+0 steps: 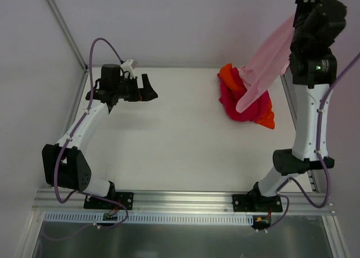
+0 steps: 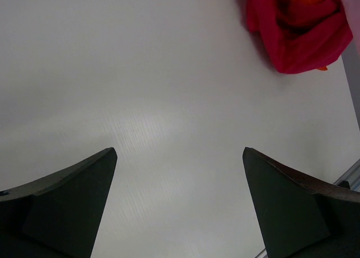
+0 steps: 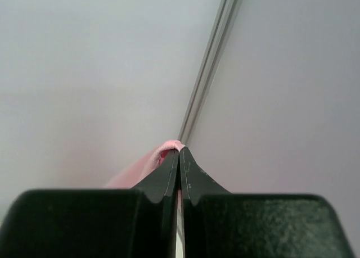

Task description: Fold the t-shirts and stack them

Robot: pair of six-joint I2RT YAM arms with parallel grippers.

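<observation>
Table (image 1: 180, 140): white and flat, stretching out ahead of my two bases; the heap of cloth lies at its far right.
Pink t-shirt (image 1: 264, 64): I hold it up off the table. It hangs in a long, loose drape from my raised right wrist down toward the heap. From above, its lower end overlaps the heap; I cannot tell whether it touches.
Magenta-red t-shirt (image 1: 239, 103): crumpled on the table at the far right, making up the bulk of the heap.
Orange t-shirt (image 1: 266, 120): bunched together with the magenta-red one, showing at the heap's far edge and at its near right edge.
Right gripper (image 3: 180, 151): lifted high above the table's far right corner, with my fingers pressed together on a fold of the pink t-shirt that peeks out at the tips.
Left gripper (image 2: 180, 151): over the table's far left, well apart from the heap, jaws spread wide with nothing between them.
</observation>
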